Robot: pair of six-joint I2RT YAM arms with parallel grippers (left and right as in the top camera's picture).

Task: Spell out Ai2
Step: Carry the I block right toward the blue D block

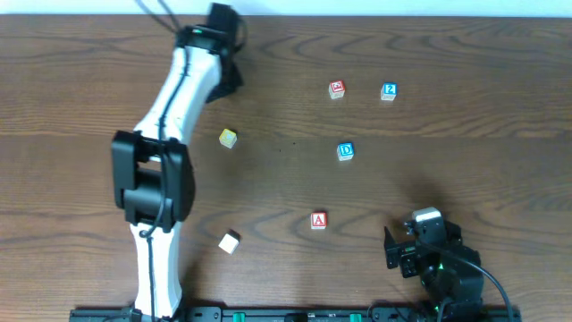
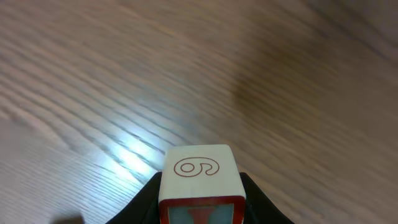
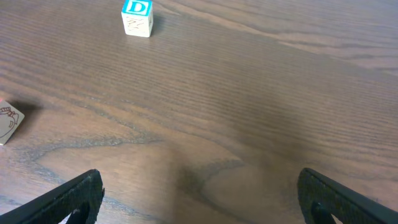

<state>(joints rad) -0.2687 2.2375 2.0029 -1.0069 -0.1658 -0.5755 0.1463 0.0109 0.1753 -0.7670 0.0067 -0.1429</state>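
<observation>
Overhead: left arm runs from the bottom left up to the top of the frame. The left gripper [image 1: 230, 77] is a dark shape at upper left over the wooden table [image 1: 286, 188]; its jaws can't be told here. Right gripper [image 1: 394, 249] sits at lower right, fingers apart, nothing between them. A cube [image 1: 318, 220] lies lower centre, well apart from both grippers. 2 cube [image 1: 388, 90] is upper right, with a red-framed cube [image 1: 336, 88] near its left. D cube [image 1: 346, 151] is below and between those two. A yellowish cube [image 1: 228, 138] lies left of centre, and a pale cube [image 1: 230, 241] at lower left beside the left arm.

Left wrist: left gripper [image 2: 202, 202] is clamped on a 6-marked cube [image 2: 202, 171] at bottom centre, black fingers tight on both sides. Top face is white with a red outlined 6 or 9. The red-framed front face is cut off, letter unreadable. Table is blurred.

Right wrist: right gripper [image 3: 199, 180] has its jaws wide apart at the bottom corners, bare table between. D cube [image 3: 137, 17] is upper left. A cube [image 3: 6, 121] is cut by the left edge, only a red-drawn side showing.
</observation>
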